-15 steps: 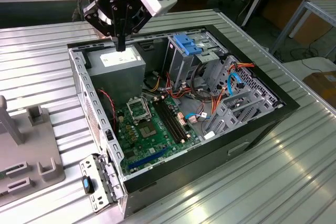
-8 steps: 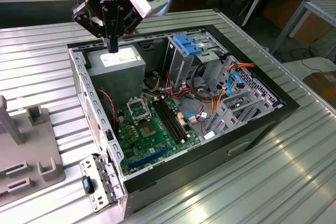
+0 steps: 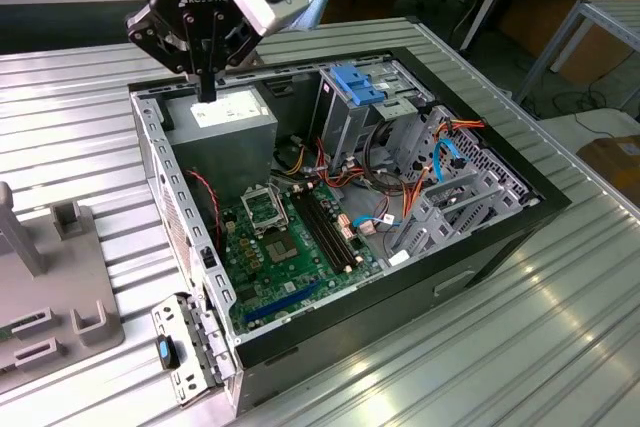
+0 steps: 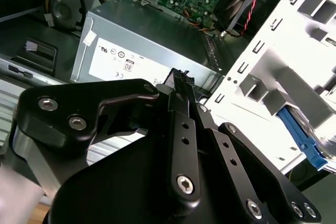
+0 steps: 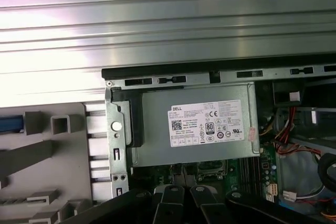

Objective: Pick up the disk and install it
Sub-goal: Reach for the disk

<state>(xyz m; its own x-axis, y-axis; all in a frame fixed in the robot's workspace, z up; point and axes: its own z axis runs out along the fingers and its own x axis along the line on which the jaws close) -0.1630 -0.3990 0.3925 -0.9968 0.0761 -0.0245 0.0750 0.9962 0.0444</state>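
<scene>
- The disk (image 4: 307,142) is resting in the pale grey fixture (image 4: 273,72). In the second wrist view its bright blue rail is showing with a silvery edge beside it.
- In the first wrist view, a strip of what looks like the same blue rail (image 5: 10,124) is sitting on the fixture (image 5: 58,156), on the side away from the case.
- My jaws are closed together and gripping nothing. The black fingers (image 4: 181,119) are pressing side by side, well apart from the disk.
- In the upper left of the exterior view, my fingers (image 3: 207,82) are pointing straight down, hanging just above the power supply (image 3: 225,122) without touching it.
- The power supply (image 5: 194,124), a grey box with a white label, is sitting in the corner of the open computer case (image 3: 480,237).
- The green motherboard (image 3: 285,247) is lying on the case floor in the middle of the exterior view. A light-blue plastic bracket (image 3: 355,82) is standing in the drive bay toward the upper middle.
- The fixture (image 3: 60,287) is sitting at the exterior view's left edge, just beside the case.
- Case and fixture are both resting on the ribbed metal tabletop (image 3: 560,347).
</scene>
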